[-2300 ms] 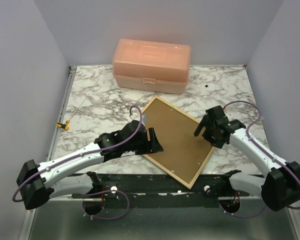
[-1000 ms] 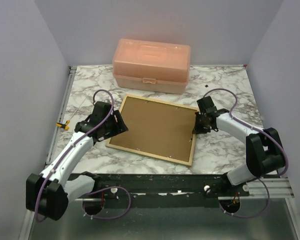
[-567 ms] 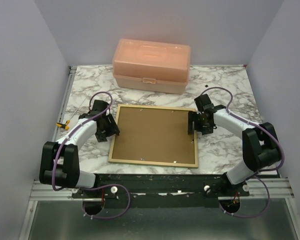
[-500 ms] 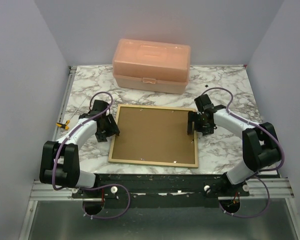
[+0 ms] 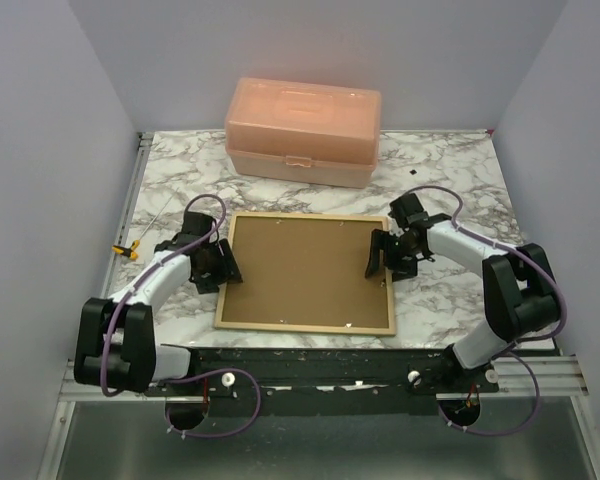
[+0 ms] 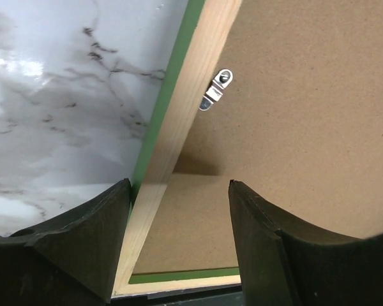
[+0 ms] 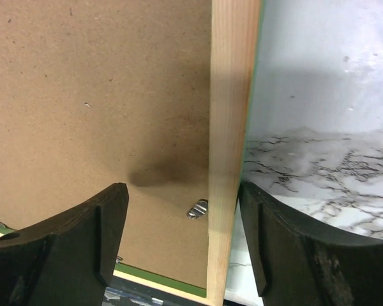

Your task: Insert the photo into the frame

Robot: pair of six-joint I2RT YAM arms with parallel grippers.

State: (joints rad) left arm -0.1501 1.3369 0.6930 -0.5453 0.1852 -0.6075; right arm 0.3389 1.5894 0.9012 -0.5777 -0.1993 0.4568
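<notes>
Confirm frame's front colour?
Green; the frame shows it as a thin edge strip, best in left wrist view.

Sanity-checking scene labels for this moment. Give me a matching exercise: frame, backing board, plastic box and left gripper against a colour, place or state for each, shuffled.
Things:
1. frame
2. backing board
3. plastic box
4. left gripper

Descriptions:
A. open, one finger on either side of a frame rail
B. peach, beyond the frame on the far side
C. pale wood side up, lying flat
D. brown, set inside the frame

Pairs: 1-C, 2-D, 3-B, 4-A
</notes>
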